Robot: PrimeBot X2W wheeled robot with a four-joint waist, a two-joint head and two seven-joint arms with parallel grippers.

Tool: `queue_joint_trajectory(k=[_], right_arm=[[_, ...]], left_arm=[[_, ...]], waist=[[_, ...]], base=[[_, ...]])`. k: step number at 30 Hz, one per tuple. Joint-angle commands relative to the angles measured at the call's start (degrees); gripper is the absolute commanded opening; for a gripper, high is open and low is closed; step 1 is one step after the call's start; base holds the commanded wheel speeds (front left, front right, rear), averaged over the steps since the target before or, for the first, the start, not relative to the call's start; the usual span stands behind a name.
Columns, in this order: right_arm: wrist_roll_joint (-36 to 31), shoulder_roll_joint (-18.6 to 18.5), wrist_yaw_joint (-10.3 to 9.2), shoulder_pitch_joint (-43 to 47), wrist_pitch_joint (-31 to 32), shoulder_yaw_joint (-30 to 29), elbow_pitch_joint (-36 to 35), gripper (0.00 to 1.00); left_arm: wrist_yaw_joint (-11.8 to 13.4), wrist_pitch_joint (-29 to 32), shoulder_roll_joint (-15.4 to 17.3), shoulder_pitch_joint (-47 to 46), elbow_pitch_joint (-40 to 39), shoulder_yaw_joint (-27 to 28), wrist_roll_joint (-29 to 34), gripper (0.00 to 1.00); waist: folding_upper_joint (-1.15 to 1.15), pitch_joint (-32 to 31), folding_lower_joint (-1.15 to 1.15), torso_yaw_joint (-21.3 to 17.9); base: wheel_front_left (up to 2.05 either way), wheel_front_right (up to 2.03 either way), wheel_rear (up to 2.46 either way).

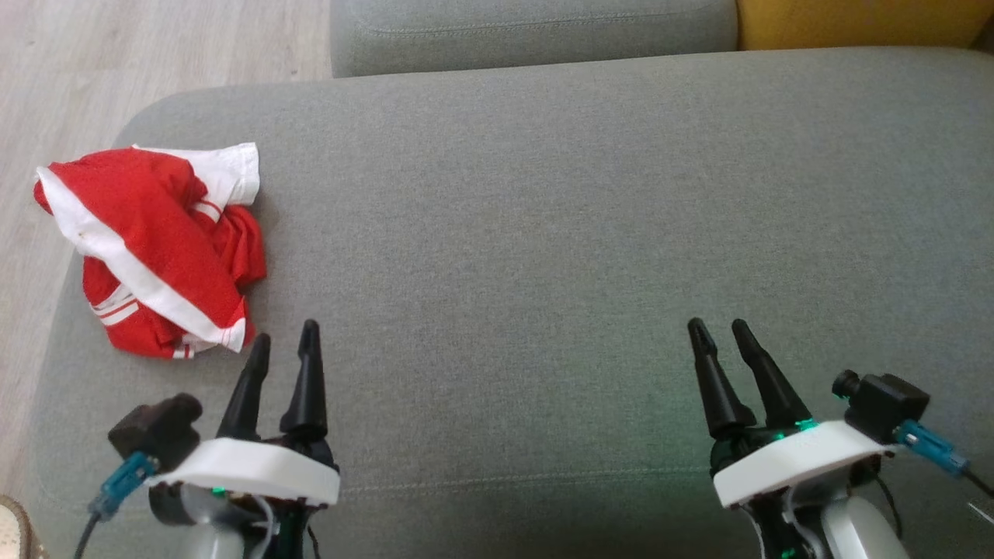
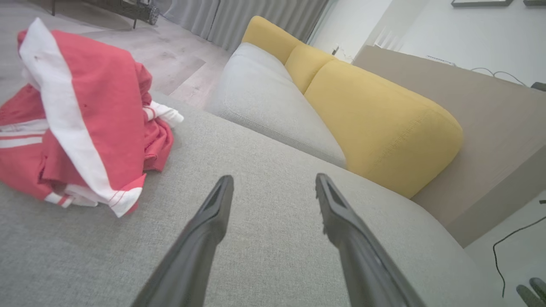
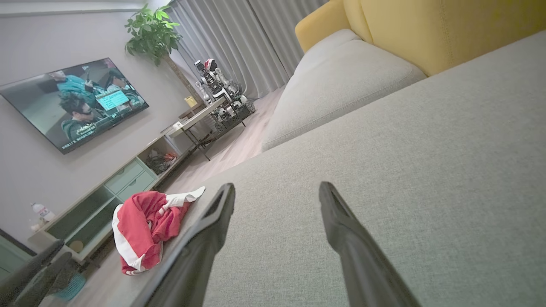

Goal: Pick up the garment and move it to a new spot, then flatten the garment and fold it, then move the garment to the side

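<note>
You have a crumpled red mesh garment with white bands heaped at the left edge of the broad, round-cornered grey woven sofa cushion. Your left hand sits just near of it, its tapered dark fingers fully parted and empty. Your right hand, well apart to the right, is likewise parted and empty.

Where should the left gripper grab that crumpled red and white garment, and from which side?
I'd pinch the raised white-banded fold at the garment's near corner, coming down from above with the open left gripper; the heap bunches high there, closest to that gripper.
</note>
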Motion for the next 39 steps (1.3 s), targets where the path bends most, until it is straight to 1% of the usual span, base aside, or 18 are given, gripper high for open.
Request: queue_joint_trajectory(k=[1, 9, 10, 16, 30, 39], right_arm=[[-2.07, -0.53, 0.0, -3.03, -0.98, 1.43, -2.64, 1.0], [-7.8, -0.59, 0.0, -3.19, -2.33, 2.85, -3.78, 1.0], [-7.8, -0.59, 0.0, -3.19, -2.33, 2.85, -3.78, 1.0], [-12.0, -0.63, 0.0, -3.32, -3.34, 3.66, -4.59, 1.0], [-19.15, -0.73, 0.0, -3.25, -5.71, 1.72, -6.55, 1.0], [-25.33, -0.8, 0.0, -3.5, -7.23, 1.16, -6.72, 1.0]], left_arm=[[0.43, -0.9, 0.81, -3.11, -2.63, 0.75, 2.2, 1.0], [1.49, -2.24, 1.2, -3.24, -3.98, -0.94, 8.45, 1.0], [1.49, -2.24, 1.2, -3.24, -3.98, -0.94, 8.45, 1.0], [2.75, -3.24, 1.3, -3.21, -4.82, -1.76, 12.52, 1.0], [4.25, -5.59, 1.67, -3.4, -6.92, -3.84, 22.65, 1.0], [4.44, -7.1, 1.77, -3.49, -7.4, -4.67, 28.86, 1.0]], waist=[[0.0, 0.03, 0.0, 0.03], [0.0, -0.05, 0.0, 0.18], [0.0, -0.05, 0.0, 0.18], [0.0, -0.1, 0.0, 0.28], [0.0, 0.03, 0.0, 0.47], [0.0, 0.4, 0.0, 0.44]], base=[[0.0, 0.0, 0.0], [0.0, 0.0, 0.0], [0.0, 0.0, 0.0], [0.0, 0.0, 0.0], [0.0, 0.0, 0.0], [0.0, 0.0, 0.0]])
